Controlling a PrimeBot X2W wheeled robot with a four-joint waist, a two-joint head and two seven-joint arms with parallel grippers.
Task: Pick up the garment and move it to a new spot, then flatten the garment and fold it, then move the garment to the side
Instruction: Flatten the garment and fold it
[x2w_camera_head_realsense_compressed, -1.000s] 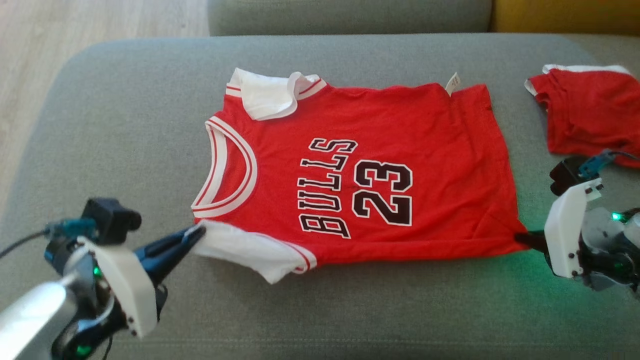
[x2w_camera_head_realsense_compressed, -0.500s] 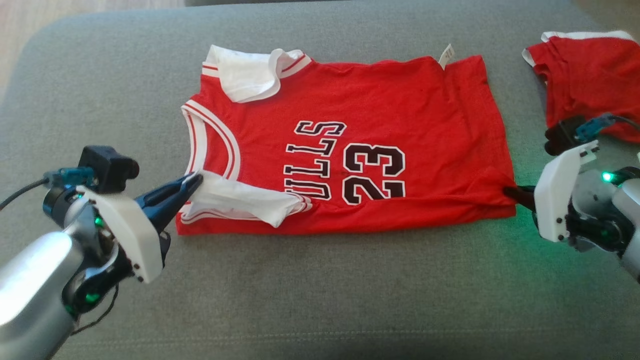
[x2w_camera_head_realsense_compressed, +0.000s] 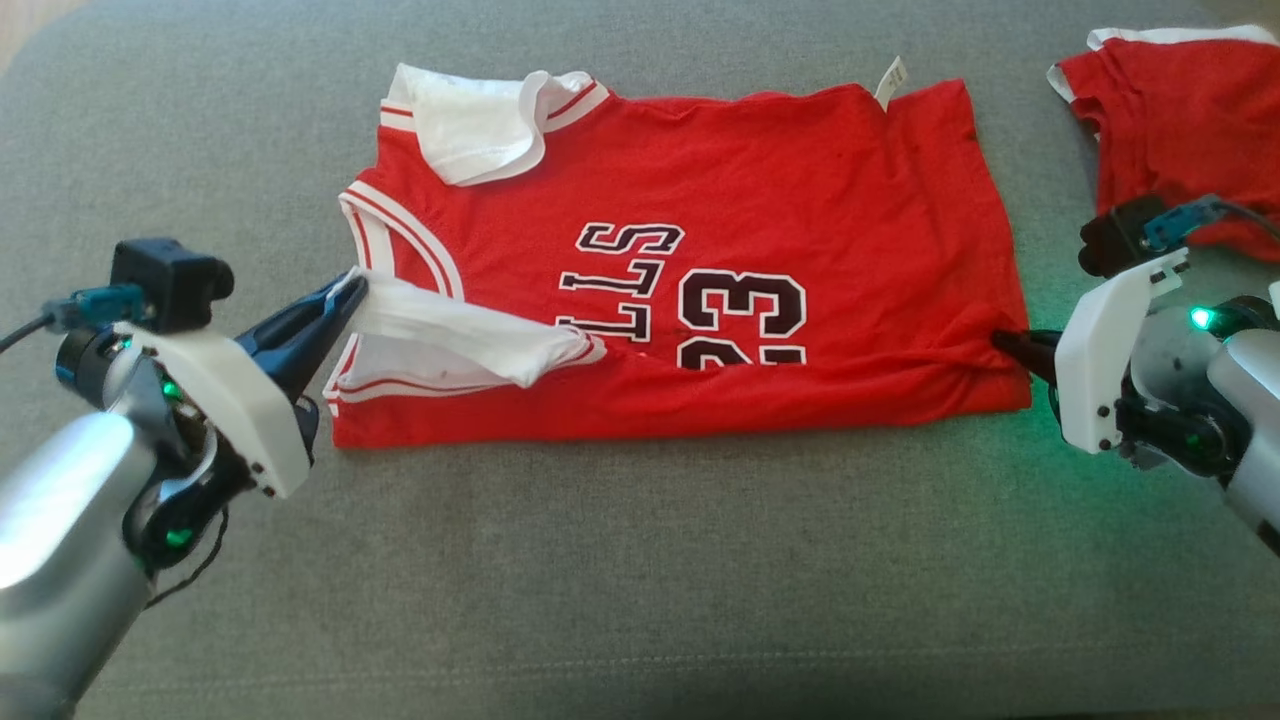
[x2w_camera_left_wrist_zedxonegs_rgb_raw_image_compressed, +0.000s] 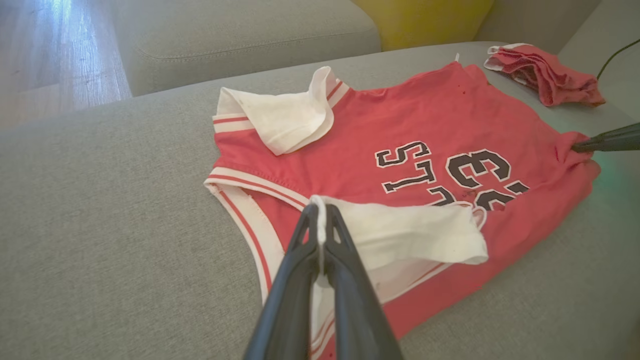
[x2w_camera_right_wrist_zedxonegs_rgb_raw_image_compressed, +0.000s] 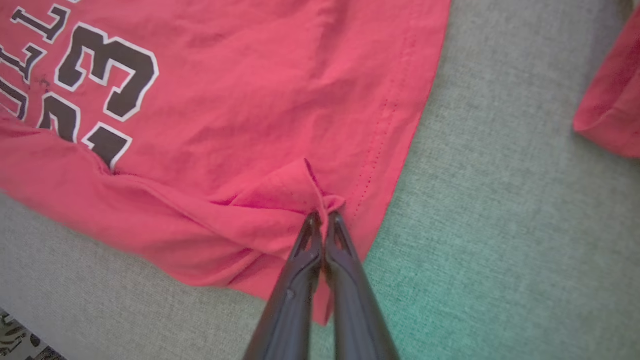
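— Red jersey (x2w_camera_head_realsense_compressed: 760, 200), soft and light, lies on the grey cushion (x2w_camera_head_realsense_compressed: 600, 560); where do we hold it?
— Our left claw (x2w_camera_head_realsense_compressed: 352, 288) pinches the white sleeve (x2w_camera_head_realsense_compressed: 450, 335) at nine o'clock, our right claw (x2w_camera_head_realsense_compressed: 1000, 342) the hem corner (x2w_camera_head_realsense_compressed: 970, 355) at three; we expect sagging between.

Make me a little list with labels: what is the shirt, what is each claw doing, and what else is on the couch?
shirt: red Bulls 23 jersey, lying on the grey couch
fold: near edge turned up over the front, hiding part of the lettering
left gripper: shut on the near white sleeve, held above the jersey
right gripper: shut on the jersey's near hem corner
far sleeve: flipped over onto the jersey
also there: red garment to the right, apart from the jersey
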